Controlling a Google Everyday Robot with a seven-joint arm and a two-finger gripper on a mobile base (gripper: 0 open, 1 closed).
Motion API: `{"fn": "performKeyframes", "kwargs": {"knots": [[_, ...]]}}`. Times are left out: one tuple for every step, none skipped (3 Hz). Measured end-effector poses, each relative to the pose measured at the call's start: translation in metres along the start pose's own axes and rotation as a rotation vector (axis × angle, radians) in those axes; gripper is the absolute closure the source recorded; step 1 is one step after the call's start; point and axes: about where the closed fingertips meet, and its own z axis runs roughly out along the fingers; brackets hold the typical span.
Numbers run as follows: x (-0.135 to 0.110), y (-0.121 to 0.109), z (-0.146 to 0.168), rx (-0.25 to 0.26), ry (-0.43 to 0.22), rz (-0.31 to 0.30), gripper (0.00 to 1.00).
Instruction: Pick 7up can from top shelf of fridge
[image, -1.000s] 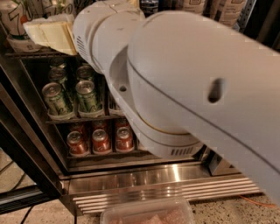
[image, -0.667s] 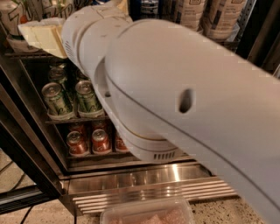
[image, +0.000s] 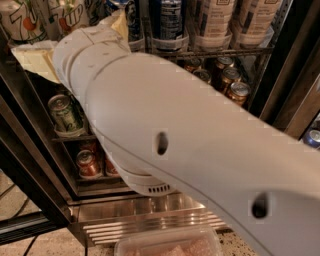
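Two 7up cans, white with green lettering, stand at the left end of the top shelf; one is at the far left and the other is beside it. My gripper, cream coloured, sits just below and in front of them at the shelf's left end. My big white arm crosses the view and hides most of the gripper and the cans' lower parts. The top shelf's wire rail shows at the right. The fridge's black frame stands at the right.
Tall blue cans and pale tall cans stand right of the 7up cans. A short green can, red cans and brown cans sit on lower racks. The ribbed steel base and a clear plastic tub lie below.
The arm has moved aside, so more of the top shelf with the 7up cans now shows. The arm has swung across and the gripper has dropped slightly toward the shelf's left end.
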Motion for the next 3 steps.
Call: {"fn": "performKeyframes", "kwargs": {"knots": [[0.011,0.009,0.006,-0.005,0.004,-0.024,0.13],[0.022,0.017,0.012,0.008,0.007,-0.039,0.18],[0.029,0.023,0.020,0.032,-0.001,-0.040,0.17]]}}
